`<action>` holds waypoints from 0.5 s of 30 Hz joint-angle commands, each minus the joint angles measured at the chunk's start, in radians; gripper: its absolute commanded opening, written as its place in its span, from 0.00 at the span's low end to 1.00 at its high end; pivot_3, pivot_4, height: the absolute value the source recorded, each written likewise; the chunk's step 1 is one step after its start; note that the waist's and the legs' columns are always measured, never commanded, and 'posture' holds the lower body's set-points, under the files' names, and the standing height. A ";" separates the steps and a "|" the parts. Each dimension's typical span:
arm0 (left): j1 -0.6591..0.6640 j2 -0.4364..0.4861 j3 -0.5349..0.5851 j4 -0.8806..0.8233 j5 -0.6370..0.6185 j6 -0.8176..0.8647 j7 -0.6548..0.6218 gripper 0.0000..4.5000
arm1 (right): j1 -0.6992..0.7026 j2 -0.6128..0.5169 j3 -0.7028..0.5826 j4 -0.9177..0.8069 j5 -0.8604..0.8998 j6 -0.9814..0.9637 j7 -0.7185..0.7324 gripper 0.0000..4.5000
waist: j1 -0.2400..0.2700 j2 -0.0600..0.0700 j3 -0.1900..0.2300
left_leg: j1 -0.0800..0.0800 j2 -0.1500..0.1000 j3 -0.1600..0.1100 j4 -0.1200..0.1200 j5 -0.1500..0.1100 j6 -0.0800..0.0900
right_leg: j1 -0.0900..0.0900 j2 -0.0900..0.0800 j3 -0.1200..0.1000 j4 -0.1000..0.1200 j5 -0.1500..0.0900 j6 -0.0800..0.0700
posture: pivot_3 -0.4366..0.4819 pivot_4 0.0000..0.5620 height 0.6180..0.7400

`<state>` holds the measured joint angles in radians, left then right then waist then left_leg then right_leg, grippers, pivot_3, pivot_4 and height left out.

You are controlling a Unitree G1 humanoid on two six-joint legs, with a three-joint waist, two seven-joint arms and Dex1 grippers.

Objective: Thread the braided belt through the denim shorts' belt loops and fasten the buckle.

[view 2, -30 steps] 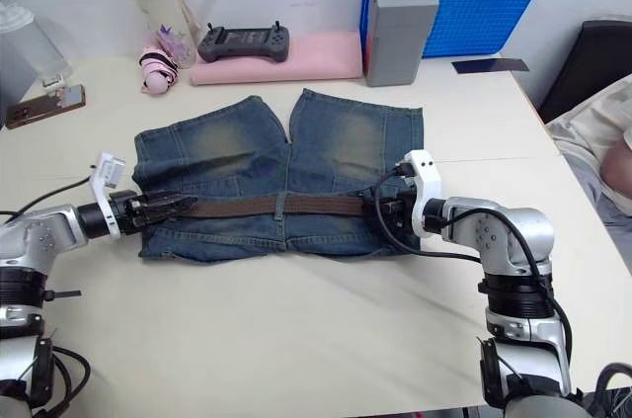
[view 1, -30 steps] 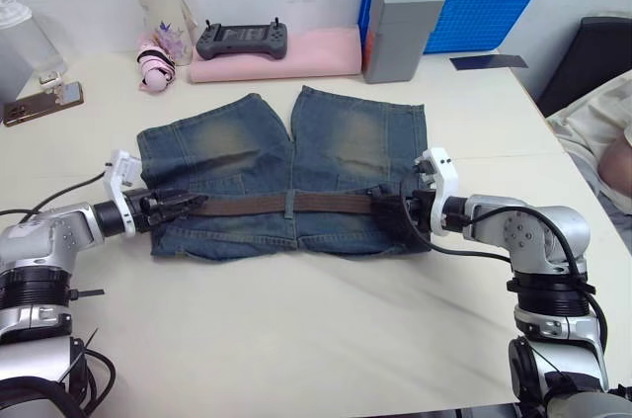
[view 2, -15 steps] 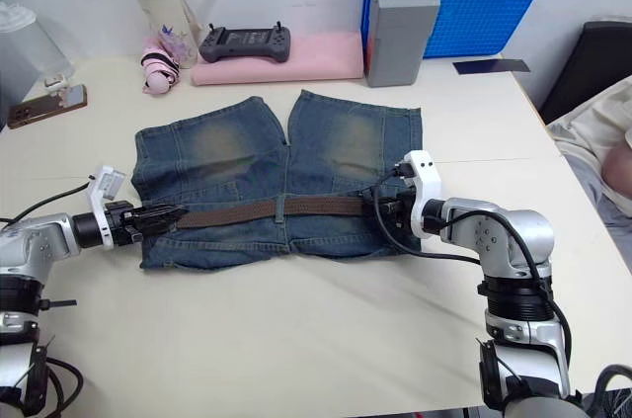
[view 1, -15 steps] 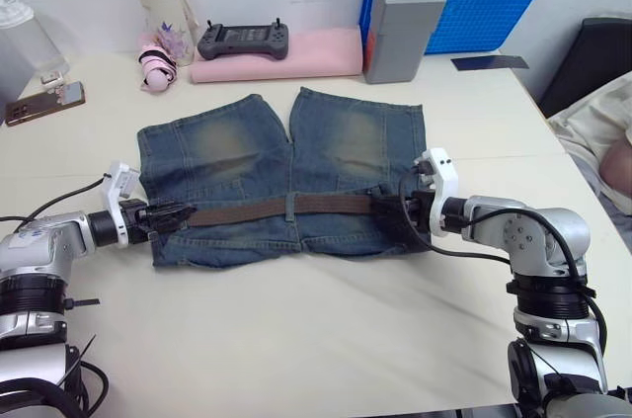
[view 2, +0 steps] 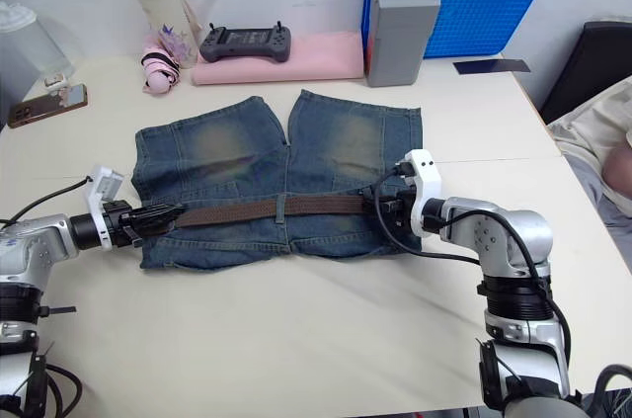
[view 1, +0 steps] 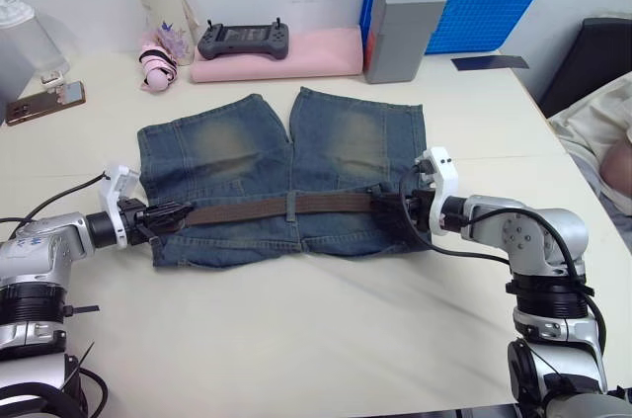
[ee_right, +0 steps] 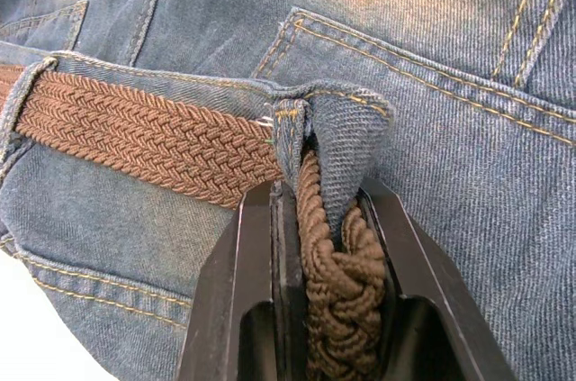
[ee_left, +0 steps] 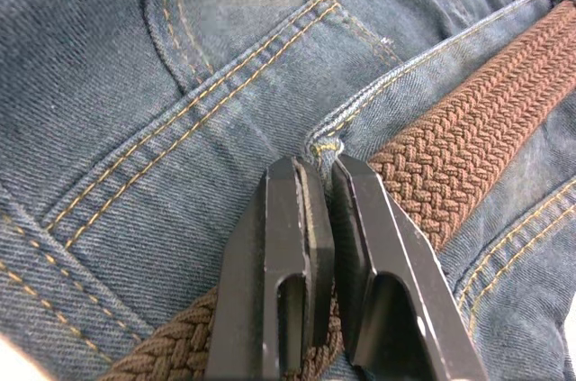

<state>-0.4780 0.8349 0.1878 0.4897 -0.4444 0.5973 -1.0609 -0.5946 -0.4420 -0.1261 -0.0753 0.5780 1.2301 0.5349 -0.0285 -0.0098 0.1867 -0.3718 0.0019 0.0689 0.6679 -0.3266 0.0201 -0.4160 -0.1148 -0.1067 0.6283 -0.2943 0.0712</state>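
Change: left gripper [view 1: 170,214] had drawn back leftward to the waistband's edge, fingers pressed together.
Right gripper [ee_right: 315,205]: clamped on dark-brown braided belt [view 1: 286,206].
Belt: lay along faded blue denim shorts' [view 1: 336,141] waistband, under centre belt loop [view 1: 289,207].
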 commanded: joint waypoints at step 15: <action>-0.170 -0.027 -0.042 0.218 0.220 -0.370 0.170 0.00 | -0.101 0.062 0.006 0.158 -0.095 -0.263 -0.050 0.09 | 0.000 0.000 0.000 | 0.000 -0.001 0.000 0.001 0.000 0.000 | 0.000 0.000 0.000 0.001 0.000 0.000 | 0.48 0.27 0.77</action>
<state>-0.6141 0.8054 0.1522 0.6423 -0.2935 0.3461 -0.9670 -0.6523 -0.3781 -0.1090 0.0470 0.5244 1.0627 0.5022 -0.0281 -0.0099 0.1867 -0.3718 0.0011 0.0693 0.6684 -0.3262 0.0206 -0.4162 -0.1149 -0.1069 0.6292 -0.2941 0.0715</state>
